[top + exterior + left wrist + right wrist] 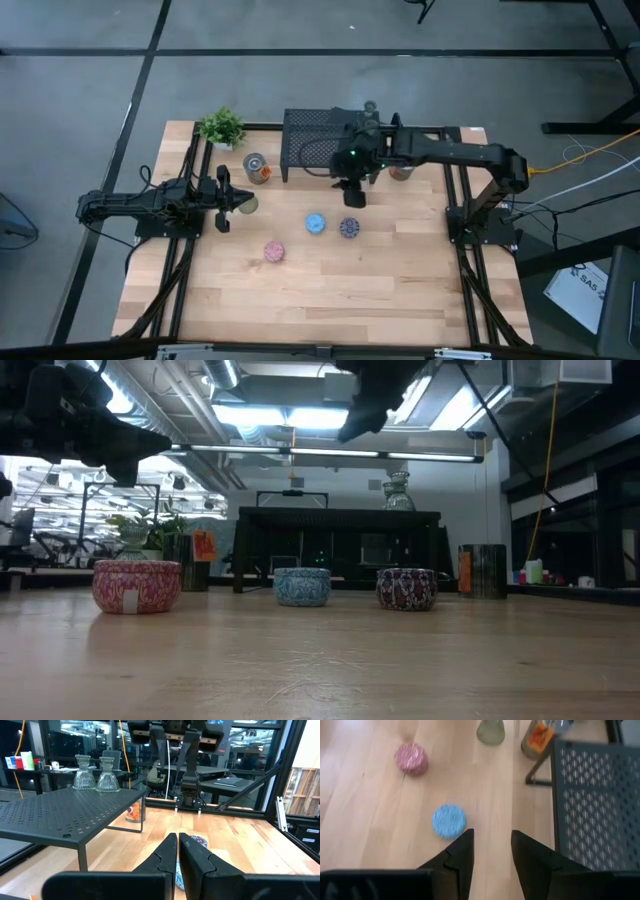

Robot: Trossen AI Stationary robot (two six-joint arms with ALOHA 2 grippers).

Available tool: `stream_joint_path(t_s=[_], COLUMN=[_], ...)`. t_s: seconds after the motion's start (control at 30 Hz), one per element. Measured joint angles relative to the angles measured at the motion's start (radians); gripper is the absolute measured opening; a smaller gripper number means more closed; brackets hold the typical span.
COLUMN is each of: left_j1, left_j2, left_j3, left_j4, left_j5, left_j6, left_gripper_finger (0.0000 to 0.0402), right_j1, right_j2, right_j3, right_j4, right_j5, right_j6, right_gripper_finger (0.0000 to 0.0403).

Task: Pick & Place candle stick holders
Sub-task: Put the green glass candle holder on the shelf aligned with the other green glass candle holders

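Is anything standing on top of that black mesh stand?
Yes, two clear glass holders stand side by side on the black mesh stand.

black mesh stand point(315, 140) at table's point(400, 280) far edge; 1 small potted plant point(222, 127) at far-left corner.

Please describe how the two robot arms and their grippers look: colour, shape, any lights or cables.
Both arms are black, slim and jointed. The right arm shows small green lights near its wrist. Each gripper, left and right, has two dark, flat, wedge-shaped fingers. Orange and white cables lie beside the right arm's base.
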Motion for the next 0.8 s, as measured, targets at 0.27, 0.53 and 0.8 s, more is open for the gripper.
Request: stream_joint_path(t_s=[0.27, 0.53, 0.8], left_j1=[0.001, 0.000, 0.001], left_j2=[0.000, 0.000, 0.008], left_j3=[0.000, 0.000, 0.058], left_j4=[0.009, 0.025, -0.060], left_j5=[-0.028, 0.039, 0.042], left_j6=[0.102, -0.054, -0.089], left_gripper_finger=[0.0012, 0.0012, 0.0004], right_j1=[0.031, 0.059, 0.060], right_j2=[0.000, 0.000, 0.000], right_j3=[-0.085, -0.125, -0.129], right_j4=[0.215, 0.360, 0.393], right_j5=[0.000, 0.002, 0.002], right_j6=[0.057, 0.082, 0.090], right_gripper_finger=[0.0133, 0.0133, 0.0133])
